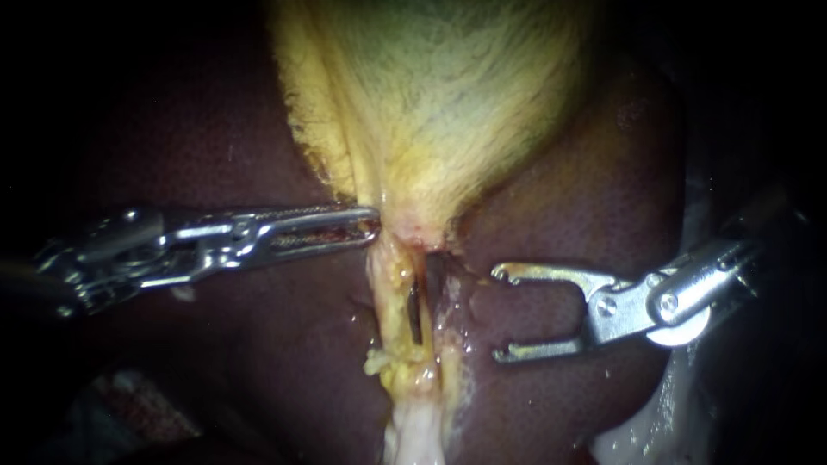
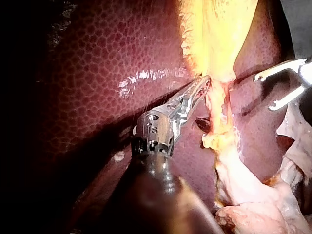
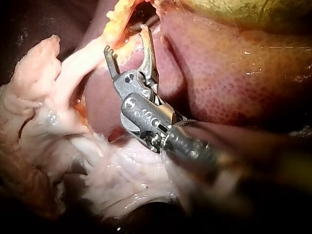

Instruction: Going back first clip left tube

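Observation:
The yellow gallbladder (image 1: 431, 103) hangs over the dark liver (image 1: 215, 112) and narrows to a neck. My left instrument (image 1: 372, 226) comes in from the left, its long jaws shut on the neck tissue; the left wrist view shows this left instrument (image 2: 204, 87) pinching the yellow tissue. Below the neck run the yellowish left tube (image 1: 389, 301) and a paler right strand (image 1: 450, 336), with a dark gap between them. My right instrument (image 1: 500, 313) stands just right of them, jaws wide open and holding nothing. In the right wrist view the right instrument (image 3: 126, 41) points at the tubes.
Pale fatty tissue (image 1: 415, 435) trails from the lower end of the tubes. Glistening white tissue (image 1: 655, 422) lies under the right instrument's shaft, and the same white tissue (image 3: 122, 180) shows in the right wrist view. Liver surrounds the working area on both sides.

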`<state>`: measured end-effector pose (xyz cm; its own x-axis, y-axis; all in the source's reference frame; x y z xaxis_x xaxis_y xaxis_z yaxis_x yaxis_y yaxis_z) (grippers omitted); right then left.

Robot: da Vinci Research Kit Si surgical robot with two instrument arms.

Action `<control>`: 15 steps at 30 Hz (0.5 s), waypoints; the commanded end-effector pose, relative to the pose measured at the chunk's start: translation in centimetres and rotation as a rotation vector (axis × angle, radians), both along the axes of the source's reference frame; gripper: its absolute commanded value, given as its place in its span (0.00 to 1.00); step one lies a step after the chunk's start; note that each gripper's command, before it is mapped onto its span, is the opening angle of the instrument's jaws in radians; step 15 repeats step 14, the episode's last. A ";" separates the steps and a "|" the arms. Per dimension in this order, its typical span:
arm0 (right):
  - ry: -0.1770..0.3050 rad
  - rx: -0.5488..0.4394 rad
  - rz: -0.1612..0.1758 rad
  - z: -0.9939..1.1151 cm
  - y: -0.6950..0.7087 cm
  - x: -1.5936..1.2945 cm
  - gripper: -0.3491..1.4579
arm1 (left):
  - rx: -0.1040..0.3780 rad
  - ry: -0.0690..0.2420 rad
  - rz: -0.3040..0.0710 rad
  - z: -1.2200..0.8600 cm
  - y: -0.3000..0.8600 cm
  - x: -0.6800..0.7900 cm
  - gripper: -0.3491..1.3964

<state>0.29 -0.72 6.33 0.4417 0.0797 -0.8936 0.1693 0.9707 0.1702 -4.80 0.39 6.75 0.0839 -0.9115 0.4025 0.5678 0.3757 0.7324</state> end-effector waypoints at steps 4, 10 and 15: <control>0.001 -0.005 -0.003 0.00 0.01 -0.01 0.52 | 0.000 0.001 0.001 0.01 0.00 0.00 0.19; 0.002 -0.010 -0.005 -0.01 0.01 -0.02 0.52 | 0.000 -0.001 0.003 0.01 -0.01 -0.01 0.19; 0.003 -0.009 -0.006 -0.01 0.01 -0.03 0.52 | 0.000 -0.001 0.003 0.01 -0.01 -0.01 0.19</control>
